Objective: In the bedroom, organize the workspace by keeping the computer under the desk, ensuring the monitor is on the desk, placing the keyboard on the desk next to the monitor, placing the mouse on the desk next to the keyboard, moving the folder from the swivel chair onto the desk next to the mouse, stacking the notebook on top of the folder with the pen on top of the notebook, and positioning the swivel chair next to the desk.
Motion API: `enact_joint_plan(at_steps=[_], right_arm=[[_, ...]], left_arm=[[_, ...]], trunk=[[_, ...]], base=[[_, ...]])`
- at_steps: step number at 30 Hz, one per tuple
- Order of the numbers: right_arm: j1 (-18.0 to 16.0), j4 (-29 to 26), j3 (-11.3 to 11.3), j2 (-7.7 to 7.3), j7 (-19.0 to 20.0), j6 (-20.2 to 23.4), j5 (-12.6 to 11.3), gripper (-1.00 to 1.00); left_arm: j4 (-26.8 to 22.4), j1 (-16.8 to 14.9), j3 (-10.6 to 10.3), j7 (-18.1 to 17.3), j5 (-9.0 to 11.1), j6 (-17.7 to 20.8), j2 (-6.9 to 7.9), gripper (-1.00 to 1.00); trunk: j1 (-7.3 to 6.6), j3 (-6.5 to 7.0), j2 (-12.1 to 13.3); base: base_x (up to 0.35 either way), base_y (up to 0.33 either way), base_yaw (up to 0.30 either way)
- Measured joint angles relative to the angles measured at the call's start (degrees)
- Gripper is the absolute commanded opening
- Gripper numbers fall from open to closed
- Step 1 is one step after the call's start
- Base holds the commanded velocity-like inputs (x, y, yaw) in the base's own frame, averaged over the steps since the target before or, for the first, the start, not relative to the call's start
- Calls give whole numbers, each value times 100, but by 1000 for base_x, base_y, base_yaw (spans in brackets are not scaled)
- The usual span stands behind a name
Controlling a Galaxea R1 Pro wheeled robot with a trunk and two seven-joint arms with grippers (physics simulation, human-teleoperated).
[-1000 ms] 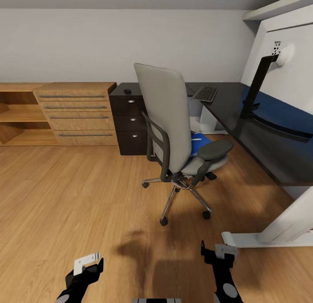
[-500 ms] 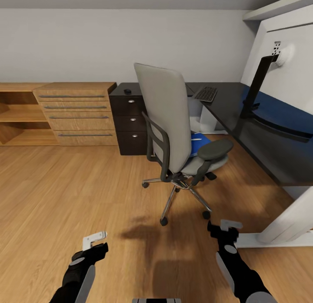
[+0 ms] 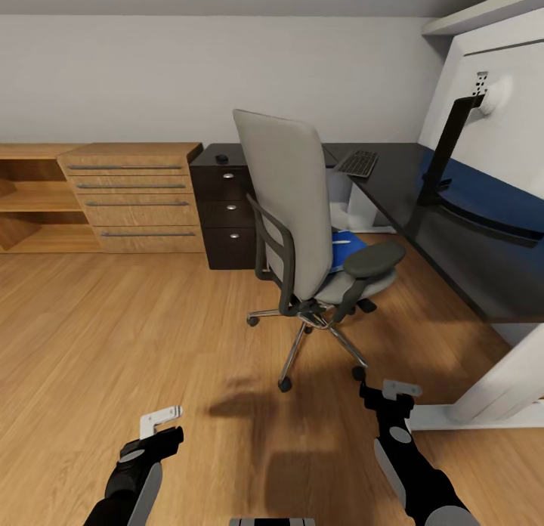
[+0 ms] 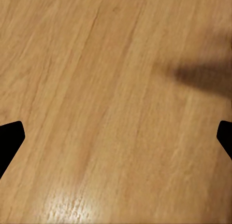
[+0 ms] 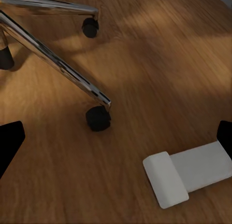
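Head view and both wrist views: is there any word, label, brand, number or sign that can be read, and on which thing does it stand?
None can be read.
Black keyboard on the black desk: key legends too small to read.
Blue folder on the grey swivel chair: no text shows.
Wooden drawer unit and dark drawer cabinet: no labels.

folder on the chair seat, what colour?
Blue; the folder on the swivel chair shows best in the head view.
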Motion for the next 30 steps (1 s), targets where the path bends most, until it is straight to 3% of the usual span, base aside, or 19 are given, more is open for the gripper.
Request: enact_joint_plan(at_steps=[30], right_arm=[[0,-26,4,-7,7,-14,8,100]], left_arm=[[24,-2,-9,6,-1,-4,4,100]], trunk=[[0,0,0]], base=[[0,0,0]])
